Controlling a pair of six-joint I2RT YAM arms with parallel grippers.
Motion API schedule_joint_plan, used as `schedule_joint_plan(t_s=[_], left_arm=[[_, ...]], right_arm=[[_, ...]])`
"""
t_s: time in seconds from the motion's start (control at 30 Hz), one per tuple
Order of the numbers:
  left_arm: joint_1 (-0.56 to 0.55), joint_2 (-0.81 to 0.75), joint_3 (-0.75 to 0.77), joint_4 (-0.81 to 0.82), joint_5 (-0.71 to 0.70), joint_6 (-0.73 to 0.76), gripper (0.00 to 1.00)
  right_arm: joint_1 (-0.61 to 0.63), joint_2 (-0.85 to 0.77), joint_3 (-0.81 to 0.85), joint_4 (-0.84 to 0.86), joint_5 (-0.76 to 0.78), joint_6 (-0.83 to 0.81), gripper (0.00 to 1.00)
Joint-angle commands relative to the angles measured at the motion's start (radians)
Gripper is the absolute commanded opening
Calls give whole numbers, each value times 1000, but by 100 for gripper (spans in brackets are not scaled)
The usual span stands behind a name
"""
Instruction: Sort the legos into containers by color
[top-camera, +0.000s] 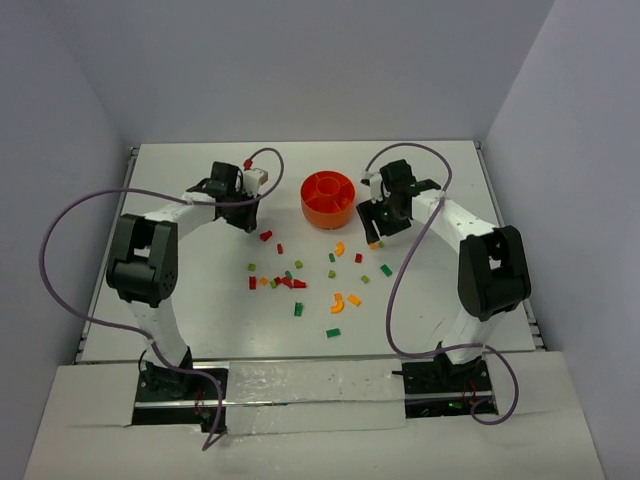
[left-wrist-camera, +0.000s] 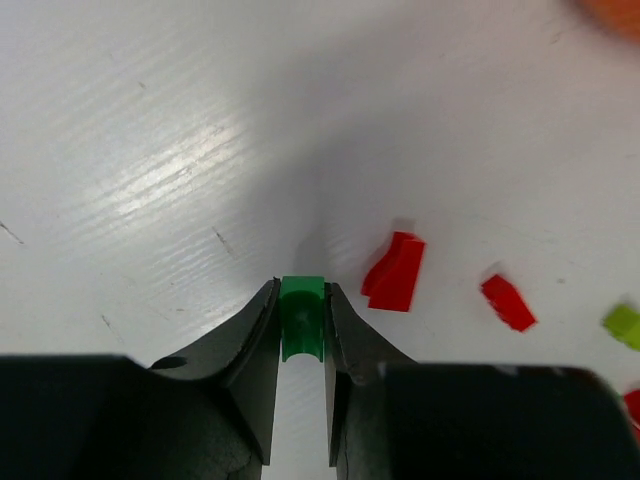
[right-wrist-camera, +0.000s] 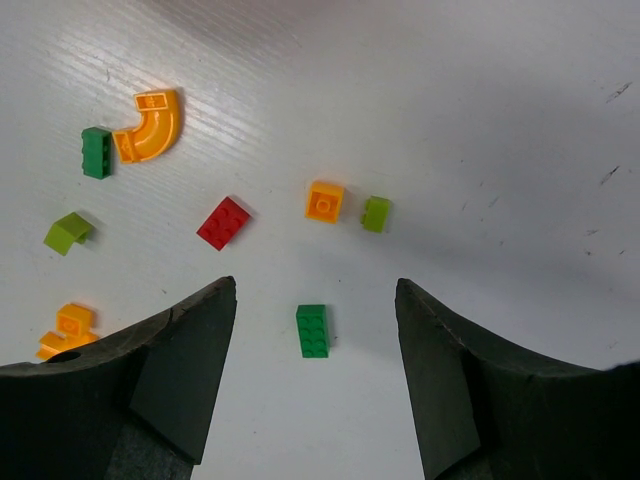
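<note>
The bowl (top-camera: 328, 200) sat at the far middle of the table (top-camera: 180, 180), and from above you could not tell what, if anything, lay in its compartments (the view was too small for that). The legos (top-camera: 296, 282), red, green, orange and yellow, lay scattered across the table on the near side of the bowl, between your two arms. By my judgement the sort was at an early stage, with nearly all of it left to do. Your left gripper (left-wrist-camera: 302, 300), out to the left of the bowl, had its jaws clamped on a green brick (left-wrist-camera: 302, 318). Whether that brick was off the table I could not tell. A red piece (left-wrist-camera: 395, 272) lay just beside it on the right, and a smaller red bit (left-wrist-camera: 508, 303) lay farther right. That green brick looked like the next one due for a compartment. Your right gripper (right-wrist-camera: 315, 288), near the bowl's right side, had its jaws wide apart and held nothing. A second green brick (right-wrist-camera: 313, 330) lay on the table between the fingers, untouched. A red brick (right-wrist-camera: 224, 222), an orange square (right-wrist-camera: 324, 201) and a curved orange piece (right-wrist-camera: 150, 125) lay loose beyond it, all unsorted.
</note>
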Motion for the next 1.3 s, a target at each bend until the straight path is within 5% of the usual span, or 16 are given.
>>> schedule_joint_plan(t_s=[0.0,0.17,0.37,0.57,1.27], left_arm=[[-4,-194,89,124,191,-132,0],[-51,-182,183,166,234,-292,0],[-114,-95,234,290,101,-429,0],[-133,-38,260,375,230,-435,0],[-281,-26,113,423,165,-403,12]], right_arm=[[-25,-9,12,28,-8,2,72],[-51,4,17,21,-32,13,72],[-72,14,31,21,-50,29,72],[-81,8,29,18,-46,24,72],[-101,17,32,19,-66,24,73]])
